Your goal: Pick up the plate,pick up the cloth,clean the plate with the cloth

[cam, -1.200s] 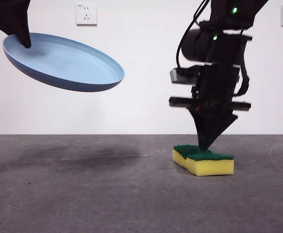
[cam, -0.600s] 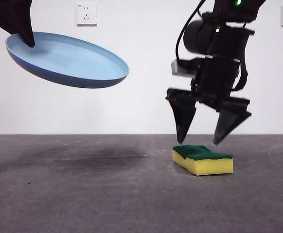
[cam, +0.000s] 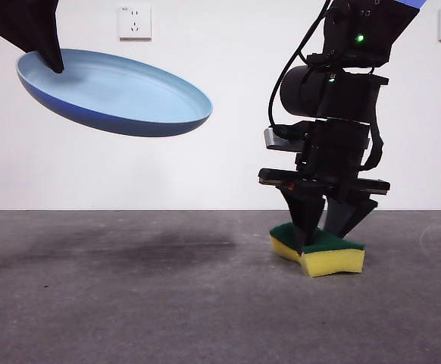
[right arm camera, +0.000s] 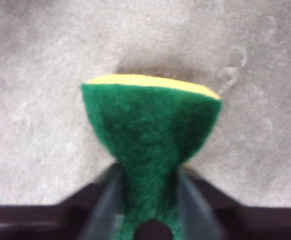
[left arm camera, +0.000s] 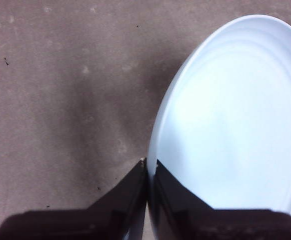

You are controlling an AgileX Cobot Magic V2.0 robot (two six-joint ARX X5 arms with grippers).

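Observation:
The light blue plate [cam: 122,91] hangs tilted in the air at the upper left of the front view. My left gripper [cam: 42,49] is shut on its rim; the left wrist view shows the jaws pinching the plate's edge [left arm camera: 225,115] at the gripper [left arm camera: 149,167]. The cloth, a yellow sponge with a green top [cam: 323,254], lies on the table at the right. My right gripper [cam: 320,231] is down on it, jaws squeezing its waisted middle [right arm camera: 150,130], gripper [right arm camera: 148,200]. The sponge's ends curl up slightly.
The grey table top [cam: 129,303] stretches across the front view, with the plate's shadow at the left. A white wall with two sockets [cam: 134,21] stands behind.
My right gripper, open above the sponge half a second ago, has come down and shut on it. The plate has drifted slightly to the right.

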